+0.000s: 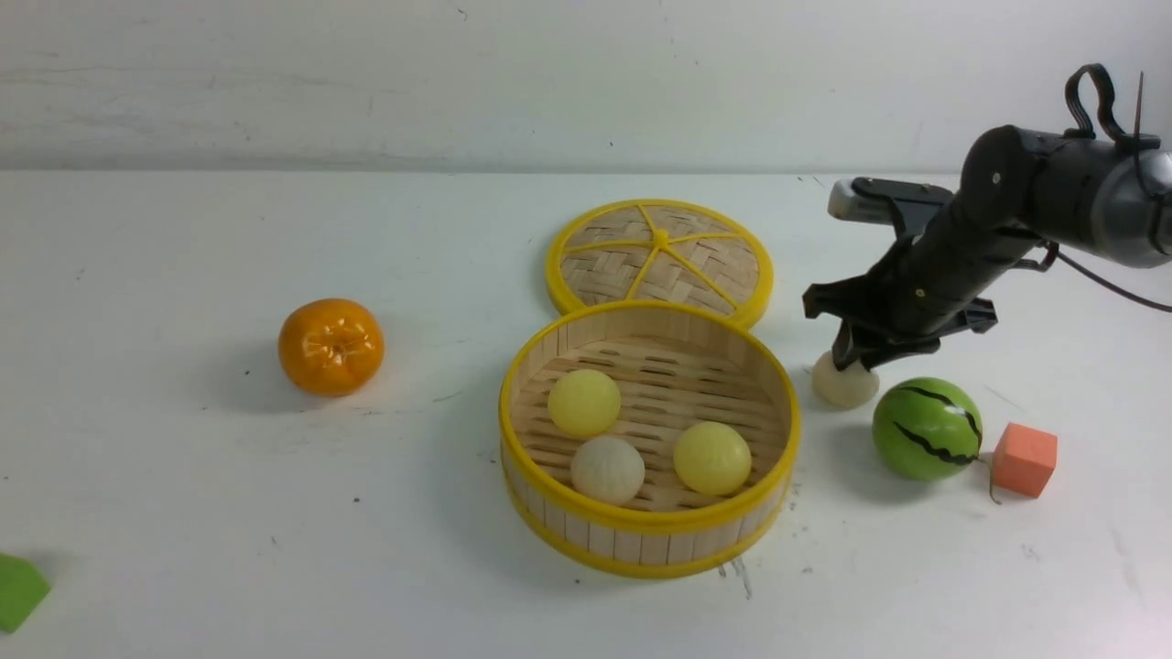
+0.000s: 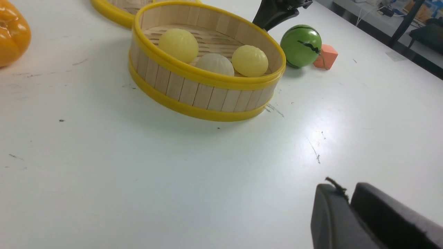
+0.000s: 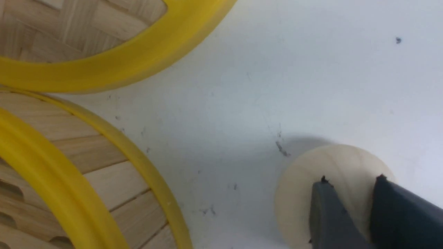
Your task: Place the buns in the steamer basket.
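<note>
The steamer basket stands mid-table and holds three buns: two pale yellow and one cream-white. They also show in the left wrist view, in the basket. The fourth bun, cream-white, lies on the table right of the basket. My right gripper hangs directly over it; in the right wrist view its jaws stand a narrow gap apart over the bun's top, not around it. My left gripper is shut and empty, raised over bare table.
The flat woven lid lies behind the basket. A green striped watermelon ball and an orange cube sit just right of the loose bun. An orange tangerine is at the left, a green block at the front left edge.
</note>
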Robot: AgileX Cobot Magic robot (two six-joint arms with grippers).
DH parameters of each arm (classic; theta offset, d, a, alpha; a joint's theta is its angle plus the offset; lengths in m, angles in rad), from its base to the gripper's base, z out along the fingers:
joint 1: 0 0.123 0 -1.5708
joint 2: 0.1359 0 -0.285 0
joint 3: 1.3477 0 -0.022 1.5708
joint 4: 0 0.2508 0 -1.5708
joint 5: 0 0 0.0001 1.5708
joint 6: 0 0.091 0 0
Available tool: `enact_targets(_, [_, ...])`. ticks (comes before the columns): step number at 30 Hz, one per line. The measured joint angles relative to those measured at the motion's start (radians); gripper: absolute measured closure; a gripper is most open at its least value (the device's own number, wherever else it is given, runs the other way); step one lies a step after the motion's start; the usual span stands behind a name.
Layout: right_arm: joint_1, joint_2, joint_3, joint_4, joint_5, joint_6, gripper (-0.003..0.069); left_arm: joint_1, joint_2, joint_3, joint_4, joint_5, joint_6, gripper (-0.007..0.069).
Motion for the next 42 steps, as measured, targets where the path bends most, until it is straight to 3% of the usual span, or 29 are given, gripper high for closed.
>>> enact_targets(3, [0.000,0.000,0.000,-0.001,0.002,-0.017,0.0562,0.000,0.000,0.000,0.000,0.000,0.000,0.0544])
enact_targets(4, [0.000,-0.003,0.000,-0.003,0.007,-0.031,0.0624,0.000,0.000,0.000,0.000,0.000,0.000,0.0544])
enact_targets(6, [0.000,-0.017,0.000,-0.003,0.018,-0.039,0.0650,0.000,0.000,0.000,0.000,0.000,0.000,0.0544])
enact_targets(10, [0.028,-0.103,0.000,-0.009,0.069,-0.056,0.0656,0.000,0.000,0.000,0.000,0.000,0.000,0.0544])
enact_targets(15, [0.154,-0.231,-0.002,0.060,0.100,-0.100,0.0652,0.000,0.000,0.000,0.000,0.000,0.000,0.0543])
enact_targets(21, [0.266,-0.168,-0.003,0.091,0.019,-0.063,0.0641,0.000,0.000,0.000,0.000,0.000,0.000,0.0543])
enact_targets(24, [0.285,-0.112,-0.003,0.090,-0.040,-0.029,0.0621,0.000,0.000,0.000,0.000,0.000,0.000,0.0543])
enact_targets(29, [0.287,-0.032,-0.002,0.087,-0.079,0.043,0.0503,0.000,0.000,0.000,0.000,0.000,0.000,0.0543])
enact_targets(33, [0.287,-0.049,-0.002,0.087,-0.067,0.104,0.0315,0.000,0.000,0.000,0.000,0.000,0.000,0.0543])
enact_targets(34, [0.287,-0.052,-0.002,0.087,-0.065,0.106,0.0295,0.000,0.000,0.000,0.000,0.000,0.000,0.0543])
enact_targets(36, [0.287,-0.123,-0.002,0.087,0.018,0.111,0.0197,0.000,0.000,0.000,0.000,0.000,0.000,0.0543])
enact_targets(39, [0.287,-0.234,-0.001,0.065,0.153,0.119,0.0175,0.000,0.000,0.000,0.000,0.000,0.000,0.0543])
enact_targets(41, [0.288,-0.306,0.010,0.036,0.224,0.138,0.0196,0.000,0.000,0.000,0.000,0.000,0.000,0.0543])
enact_targets(42, [0.295,-0.382,0.039,-0.003,0.280,0.165,0.0247,0.000,0.000,0.000,0.000,0.000,0.000,0.0543])
